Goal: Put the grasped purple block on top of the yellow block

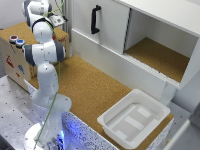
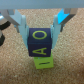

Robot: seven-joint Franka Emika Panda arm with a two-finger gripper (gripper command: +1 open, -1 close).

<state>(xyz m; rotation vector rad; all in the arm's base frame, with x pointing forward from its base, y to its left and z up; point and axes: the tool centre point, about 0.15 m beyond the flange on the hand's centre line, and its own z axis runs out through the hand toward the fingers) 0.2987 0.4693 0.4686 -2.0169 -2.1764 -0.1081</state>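
While gripping purple block (image 2: 41,43), claw (image 2: 40,31) overhangs yellow block (image 2: 44,63).

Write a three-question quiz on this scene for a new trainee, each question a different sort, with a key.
1. True or false: the gripper is shut on the purple block.
2. In the wrist view, the block seen beyond the purple one is: A) red B) yellow C) white.
3. Fill in: the white tub rests on a ___ surface.

Key: 1 true; 2 B, the yellow block; 3 cork.
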